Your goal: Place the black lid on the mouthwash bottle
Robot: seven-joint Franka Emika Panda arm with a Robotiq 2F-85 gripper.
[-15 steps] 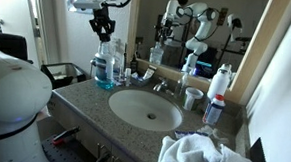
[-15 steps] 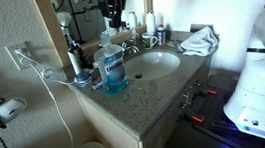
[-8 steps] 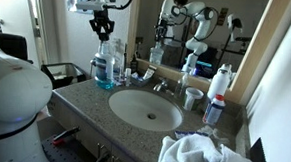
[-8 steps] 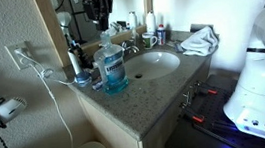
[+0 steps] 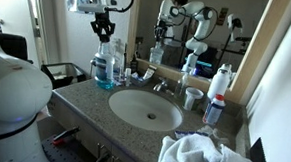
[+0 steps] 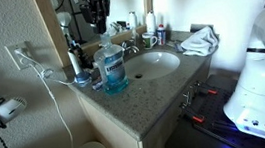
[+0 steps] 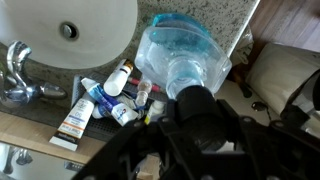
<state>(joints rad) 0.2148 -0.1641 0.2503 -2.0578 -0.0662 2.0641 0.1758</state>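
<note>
The mouthwash bottle [image 5: 105, 67] [image 6: 114, 66] is clear with blue liquid low down and stands on the counter's corner by the sink. In the wrist view it [image 7: 180, 55] lies just below, its open neck pointing up. My gripper [image 5: 104, 31] [image 6: 97, 24] hangs a little above the bottle's neck in both exterior views. In the wrist view the gripper [image 7: 197, 118] is shut on the black lid [image 7: 196, 108], a round black cap held between the fingers, close over the bottle's neck.
The round sink [image 5: 146, 110] and its tap [image 7: 22, 78] lie beside the bottle. Small tubes and bottles [image 7: 108, 95] crowd the counter by it. A white bottle with a red top [image 5: 218, 83], a cup [image 5: 193, 97] and a white towel [image 5: 204, 154] stand farther off.
My gripper with the lid has shifted sideways towards the spot above the mouthwash bottle, and stays at about the same height.
</note>
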